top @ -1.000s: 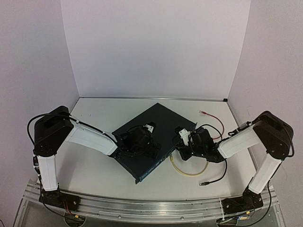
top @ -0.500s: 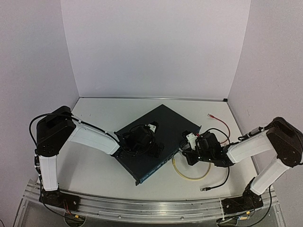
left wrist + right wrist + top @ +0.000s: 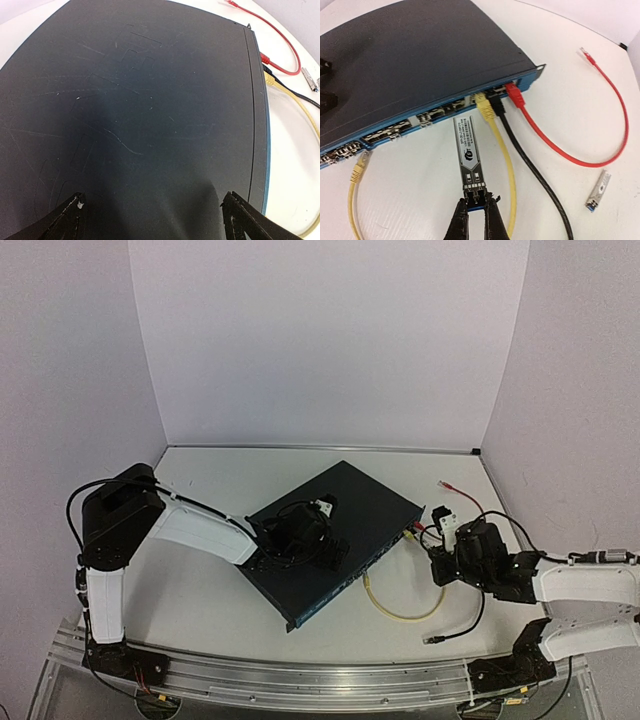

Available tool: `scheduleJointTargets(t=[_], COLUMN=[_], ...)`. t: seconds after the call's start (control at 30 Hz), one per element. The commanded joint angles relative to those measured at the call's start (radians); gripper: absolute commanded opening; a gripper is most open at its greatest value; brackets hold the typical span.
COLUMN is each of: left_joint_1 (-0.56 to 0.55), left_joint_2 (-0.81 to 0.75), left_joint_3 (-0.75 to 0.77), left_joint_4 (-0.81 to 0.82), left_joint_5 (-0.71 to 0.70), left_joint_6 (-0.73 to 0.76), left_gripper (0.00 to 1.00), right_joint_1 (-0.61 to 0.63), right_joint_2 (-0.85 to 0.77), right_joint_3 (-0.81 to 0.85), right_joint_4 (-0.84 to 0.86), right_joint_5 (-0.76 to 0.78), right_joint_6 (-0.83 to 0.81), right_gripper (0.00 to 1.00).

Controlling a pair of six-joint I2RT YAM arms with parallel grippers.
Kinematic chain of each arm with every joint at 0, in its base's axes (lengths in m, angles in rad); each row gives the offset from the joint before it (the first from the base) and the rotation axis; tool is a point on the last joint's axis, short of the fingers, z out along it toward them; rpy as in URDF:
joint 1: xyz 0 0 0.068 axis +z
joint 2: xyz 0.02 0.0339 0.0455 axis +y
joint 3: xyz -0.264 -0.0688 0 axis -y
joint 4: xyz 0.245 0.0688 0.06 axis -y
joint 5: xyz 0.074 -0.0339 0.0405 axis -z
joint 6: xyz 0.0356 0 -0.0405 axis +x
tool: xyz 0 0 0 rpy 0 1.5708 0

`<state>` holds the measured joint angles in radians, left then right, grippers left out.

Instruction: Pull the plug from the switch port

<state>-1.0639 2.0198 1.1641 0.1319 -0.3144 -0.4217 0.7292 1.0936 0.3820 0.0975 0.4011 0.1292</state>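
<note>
White desk (image 3: 200, 590), plain pale walls. The right end effector (image 3: 476, 201) is clenched on the tail of the plug (image 3: 470, 155), a silver module held above the desk, pointing straight ahead of it. The plug's far tip reaches almost to the port row of the switch (image 3: 420, 55). It appears withdrawn, though at this angle a last bit of engagement cannot be ruled out. The left end effector (image 3: 155, 215) is spread wide and grasps nothing. Its fingertips (image 3: 75, 210) sit over the lid of the switch, directly beneath and ahead of it.

Hazards, judged from this view:
- The grip covers only the plug's tail end, so a sideways tug could let it slip.
- A yellow cable (image 3: 500, 150) runs just right of the plug and past the right finger, where a drift rightward could snag it and load its socket.
- A black cable (image 3: 530, 165) and a red cable (image 3: 570, 145) lie further right.

Open room lies behind the right end effector and to its left. Only a loose yellow connector (image 3: 359, 165) sits ahead-left, and a spare module (image 3: 597, 195) lies well right.
</note>
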Motion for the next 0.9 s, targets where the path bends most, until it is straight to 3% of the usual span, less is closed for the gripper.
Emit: scheduleJointTargets(t=[0.0,0.13,0.23,0.33,0.63,0.87], left_joint_1=[0.040,0.039,0.040,0.040,0.041,0.040], left_joint_2=[0.103,0.039,-0.001,-0.025,0.020,0.042], left_joint_3=[-0.062,-0.018,0.025,0.068,0.223,0.301], left_joint_4=[-0.367,-0.358,-0.352,-0.337,-0.320,-0.304], left_joint_5=[0.098,0.074,0.055,0.043,0.103,0.189], left_joint_6=[-0.077,-0.051,-0.027,0.001,0.134,0.227], left_gripper=[0.95,0.97,0.99,1.00,1.00,1.00], right_joint_1=[-0.003,-0.072,-0.254,-0.362,-0.471,-0.486], right_joint_2=[-0.023,0.038,0.083,0.080,0.088,0.113], right_joint_3=[0.103,0.238,0.290,0.256,0.166,0.142], right_joint_4=[-0.234,-0.428,-0.588,-0.601,-0.618,-0.619], right_joint_5=[0.244,0.350,0.253,0.176,0.114,0.091], right_joint_6=[0.088,0.243,0.393,0.470,0.579,0.625], right_gripper=[0.00,0.00,0.00,0.00,0.00,0.13])
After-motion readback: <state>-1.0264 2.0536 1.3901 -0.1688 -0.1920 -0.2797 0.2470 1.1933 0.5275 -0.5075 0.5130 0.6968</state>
